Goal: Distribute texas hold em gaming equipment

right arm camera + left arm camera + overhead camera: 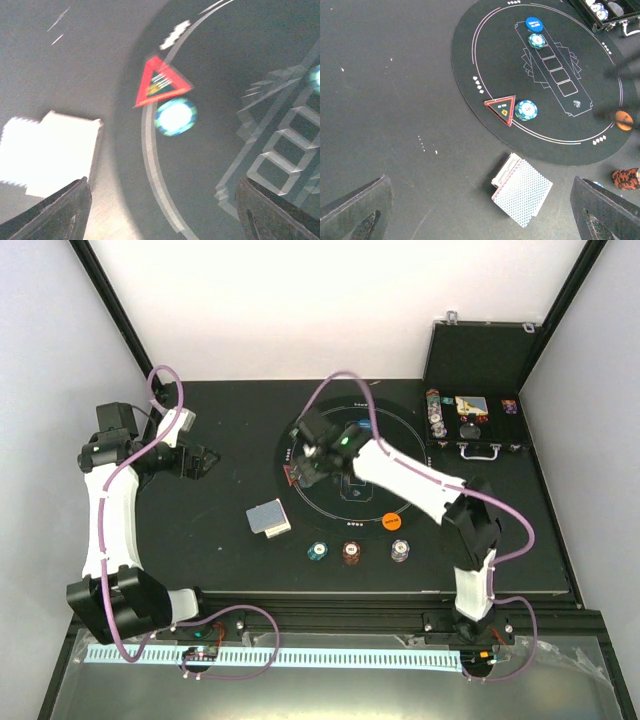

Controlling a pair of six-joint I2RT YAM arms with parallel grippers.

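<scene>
Top view: right claw (pixel 302 472) hung over left rim of mat (pixel 400 435), frame centre, jaws well apart, nothing held. Left claw (pixel 207 460) at left, wide, empty. Cards (pixel 268 518) lower centre, chip row (pixel 351 552) below mat. Black surface (pixel 220 570), white walls, open case (pixel 470 420) upper right.
Left wrist view: triangle (pixel 502 107) and chip (pixel 526 110) touched at mat rim, centre.
Right wrist view: same pair upper centre, blurred. Best move, likely: lift straight up, clear of chip.
</scene>
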